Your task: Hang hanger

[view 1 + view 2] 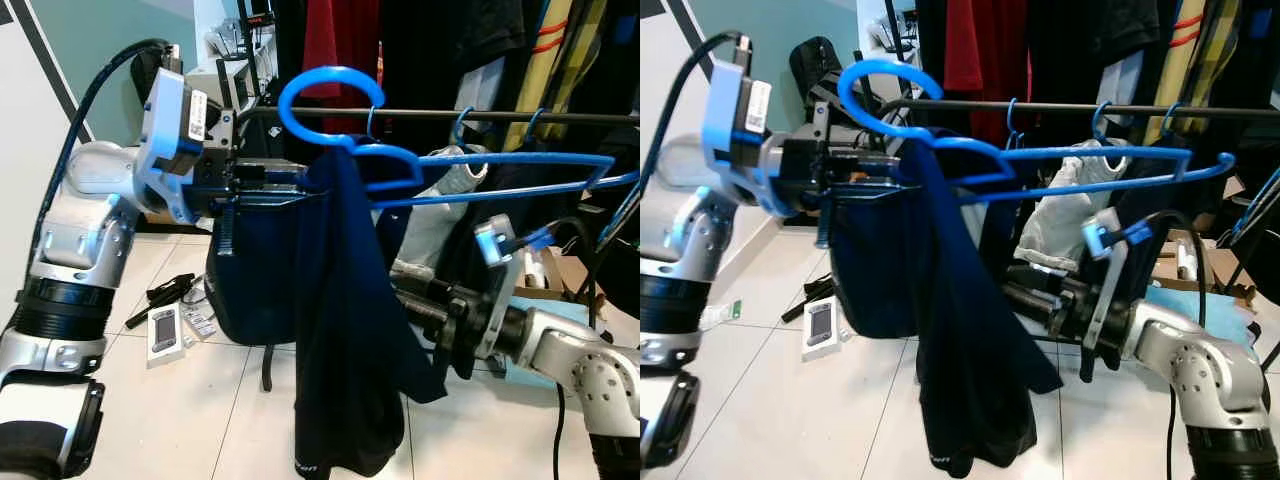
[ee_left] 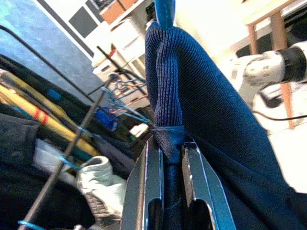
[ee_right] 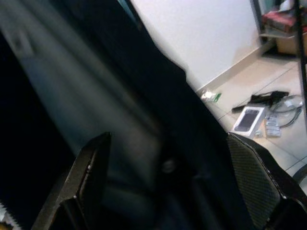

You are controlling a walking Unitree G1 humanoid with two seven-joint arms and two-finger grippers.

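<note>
Clamped near the centre of the scene, the left gripper [image 2: 165, 191] pinches one end of the blue plastic hanger [image 1: 480, 175] through a fold of the dark navy garment [image 1: 340, 340], its silvery fingers [image 2: 144, 191] closed tight on cloth and bar together. Opposite, at four o'clock, the right gripper [image 3: 168, 177] reaches in low against the hanging fabric with its black fingers [image 3: 91, 177] spread wide, gripping nothing.

Largest in sight is the crowded clothes rack, its black horizontal metal rail [image 1: 500, 117] running from centre out toward three o'clock, with dark and red garments behind it. Below the rail, the navy garment drapes from the hanger's left half and falls toward six o'clock. The hanger lies with its long axis roughly level, centre to three o'clock, just in front of the rail; its hook [image 1: 325, 100] curls up toward twelve o'clock beside the rail's left end, whether over it cannot be told. Small blue hooks [image 1: 465, 125] already sit on the rail. At seven o'clock a flat white device [image 1: 163, 330] lies on the pale tiled floor [image 1: 200, 410].
</note>
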